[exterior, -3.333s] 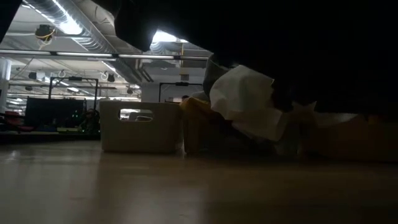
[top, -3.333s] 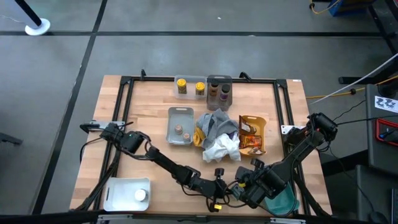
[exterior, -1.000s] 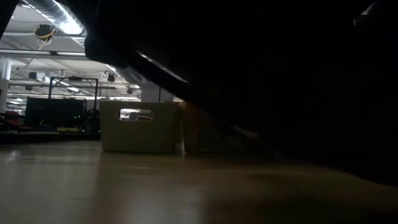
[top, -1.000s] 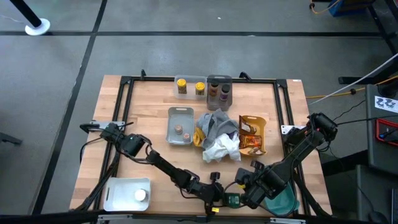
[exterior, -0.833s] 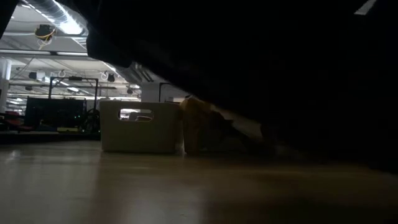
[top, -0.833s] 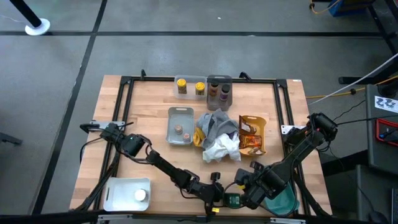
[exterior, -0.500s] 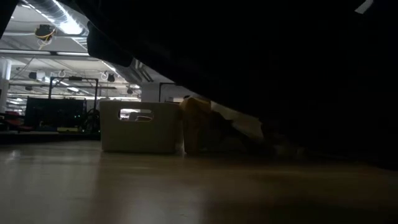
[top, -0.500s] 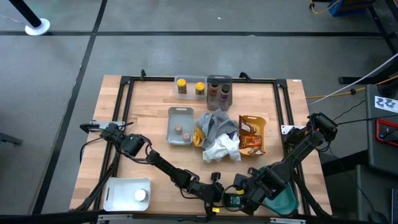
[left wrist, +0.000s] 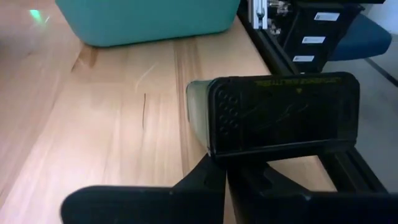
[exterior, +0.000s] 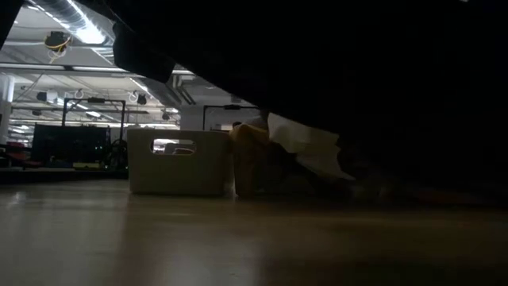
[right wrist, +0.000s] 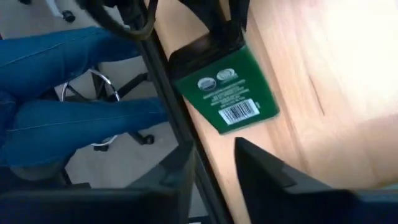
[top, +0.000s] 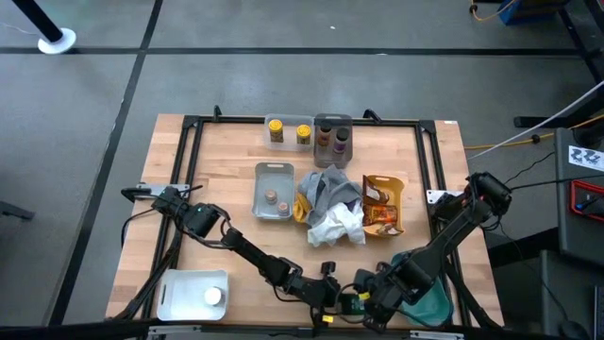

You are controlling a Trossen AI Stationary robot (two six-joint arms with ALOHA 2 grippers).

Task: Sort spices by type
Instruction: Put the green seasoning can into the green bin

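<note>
Since a second ago, the right gripper (top: 370, 298) has been turned and brought beside the green tin (top: 352, 304) at the bottom centre of the high view. Its fingers are seen parted in the right wrist view with nothing between them. The tin, green with a white label and barcode (right wrist: 225, 91), is clamped at one end by the left gripper (top: 332, 298), whose fingers are fully closed on it; the same tin fills the centre of the left wrist view (left wrist: 280, 112). The rest of the table is unchanged.

A handover from left to right looks about to start, so the step in hand is judged to be passing this tin to the right gripper. The teal tray (top: 429, 304) sits at the lower right of the high view, beside the right arm, and the white tray (top: 179, 293), with one small pot in it, at the lower left. Yellow jars (top: 288, 132) and dark jars (top: 332, 139) are already grouped in trays at upper centre, and brown packets (top: 382, 203) lie right of the cloth pile (top: 330, 210).

Next move, as judged: the right gripper is to be closed on the tin first, then the tin swung by the right arm towards whichever tray takes tins. Which one cannot be told.

A person's blue-trousered legs (right wrist: 68, 99) are seen close to the table edge.
</note>
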